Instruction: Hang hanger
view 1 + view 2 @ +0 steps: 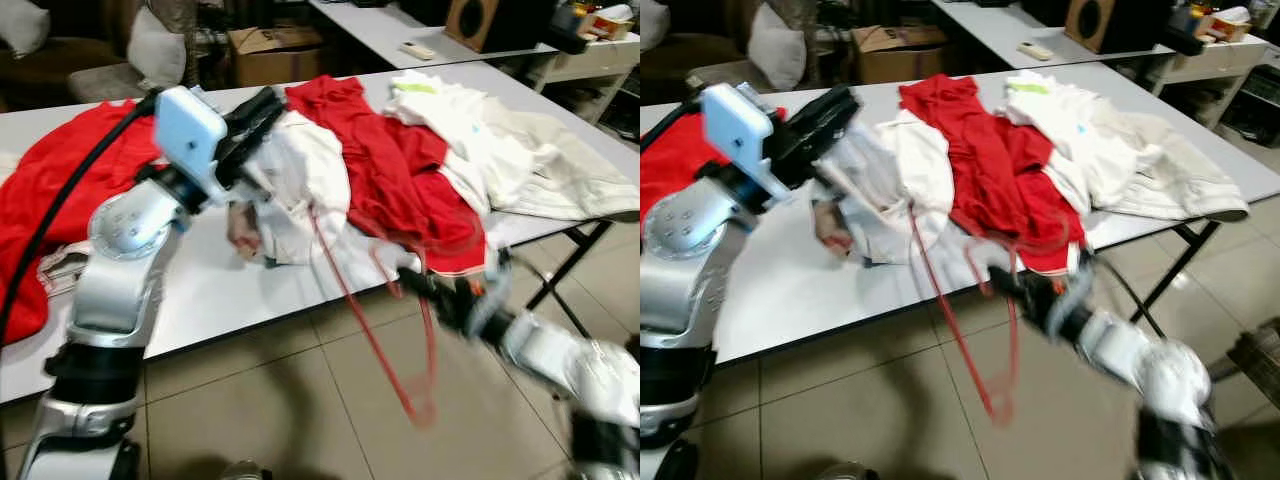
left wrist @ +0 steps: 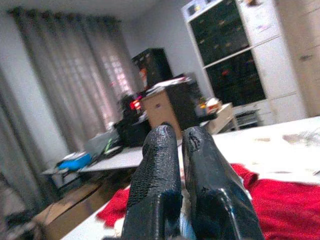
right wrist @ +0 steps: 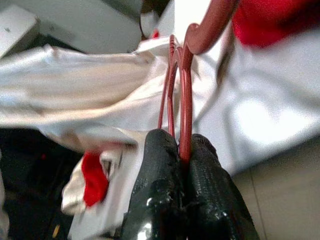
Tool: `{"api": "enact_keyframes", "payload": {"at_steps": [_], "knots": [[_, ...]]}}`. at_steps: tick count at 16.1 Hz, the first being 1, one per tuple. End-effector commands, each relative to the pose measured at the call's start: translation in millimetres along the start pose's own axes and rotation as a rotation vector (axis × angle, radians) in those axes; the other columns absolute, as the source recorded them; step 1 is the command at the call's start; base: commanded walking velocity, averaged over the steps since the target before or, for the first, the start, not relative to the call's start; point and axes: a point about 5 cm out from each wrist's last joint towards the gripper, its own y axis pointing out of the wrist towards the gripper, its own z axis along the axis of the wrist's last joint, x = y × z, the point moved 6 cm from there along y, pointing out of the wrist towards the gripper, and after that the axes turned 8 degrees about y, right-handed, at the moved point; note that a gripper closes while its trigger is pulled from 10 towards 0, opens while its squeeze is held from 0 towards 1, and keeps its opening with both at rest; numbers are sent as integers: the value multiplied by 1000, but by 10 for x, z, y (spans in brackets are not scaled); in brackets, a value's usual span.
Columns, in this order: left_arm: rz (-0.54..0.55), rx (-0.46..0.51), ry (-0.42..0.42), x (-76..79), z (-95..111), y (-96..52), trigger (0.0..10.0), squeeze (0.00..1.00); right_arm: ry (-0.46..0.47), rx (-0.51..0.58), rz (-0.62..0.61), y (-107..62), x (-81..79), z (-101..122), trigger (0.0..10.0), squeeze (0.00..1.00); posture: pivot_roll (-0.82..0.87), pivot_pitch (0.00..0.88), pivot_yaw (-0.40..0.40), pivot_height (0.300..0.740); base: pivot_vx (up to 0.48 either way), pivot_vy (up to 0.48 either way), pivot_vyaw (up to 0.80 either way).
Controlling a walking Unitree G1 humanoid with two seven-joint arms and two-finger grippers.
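A thin red hanger (image 1: 370, 330) hangs off the table's front edge, its upper part tucked into a white garment (image 1: 300, 180). My right gripper (image 1: 412, 282) is shut on the hanger near its top, below the table edge; in the right wrist view the fingers (image 3: 160, 165) pinch the red hanger (image 3: 185, 100), with the white cloth beyond it. My left gripper (image 1: 265, 108) is above the table, shut on the white garment's upper edge and holding it up. In the left wrist view its fingers (image 2: 160, 170) are pressed close together. The eye views are blurred.
The white table (image 1: 220, 290) carries red clothes (image 1: 400, 170), a red cloth (image 1: 40, 190) at the left, and white and beige clothes (image 1: 520, 150) at the right. A folding leg (image 1: 565, 270) stands under the right end. A cardboard box (image 1: 275, 50) sits behind.
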Motion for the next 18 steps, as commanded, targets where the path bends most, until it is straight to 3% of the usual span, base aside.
{"api": "enact_keyframes", "payload": {"at_steps": [1, 2, 4, 5, 6, 7, 8, 9, 10, 12, 14, 15, 18], "knots": [[79, -41, 49, -171, -85, -67, 0, 0, -53, 72, 21, 62, -116, 202, 10000, 0, -63, 0, -50, 740, 0, 0, 0], [110, -69, 65, -232, -144, -97, 0, 0, -67, 93, 42, 108, -192, 272, 10000, 0, -62, 0, -51, 740, 0, 0, 0], [258, -127, 120, -570, -229, -198, 0, 0, -138, 173, 137, 264, -559, 544, 10000, 0, -54, 0, -61, 740, 0, 0, 0], [390, -65, 190, -915, -26, -256, 0, 0, -255, 245, 255, 313, -1007, 757, 10000, 0, -44, 0, -74, 740, 0, 0, 0], [494, 46, 231, -1112, 275, -312, 0, 0, -315, 250, 326, 282, -1219, 761, 10000, 0, -36, 0, -83, 740, 0, 0, 0], [534, 91, 260, -1157, 403, -359, 0, 0, -332, 239, 338, 261, -1238, 720, 10000, 0, -32, 0, -90, 740, 0, 0, 0], [530, 99, 271, -1072, 399, -401, 0, 0, -328, 204, 297, 246, -1090, 608, 10000, 0, -31, 0, -93, 740, 0, 0, 0], [444, 54, 222, -796, 224, -397, 0, 0, -319, 148, 183, 226, -771, 443, 10000, 0, -32, 0, -94, 740, 0, 0, 0], [307, -32, 145, -377, -56, -388, 0, 0, -297, 103, 78, 158, -463, 290, 10000, 0, -32, 0, -95, 740, 0, 0, 0], [165, -197, 49, 161, -504, -498, 0, 0, -242, 89, -1, 32, -215, 149, 10000, 0, -45, 0, -82, 740, 0, 0, 0], [107, -250, 52, 356, -650, -538, 0, 0, -197, 81, -25, -45, -116, 82, 10000, 0, -57, 0, -73, 740, 0, 0, 0], [124, -241, 49, 327, -636, -512, 0, 0, -174, 76, -22, -65, -99, 54, 10000, 0, -57, 0, -72, 740, 0, 0, 0], [234, -115, 50, 4, -341, -356, 0, 0, -60, 24, 52, -80, -112, -101, 10000, 0, -50, 0, -73, 740, 0, 0, 0]]}}
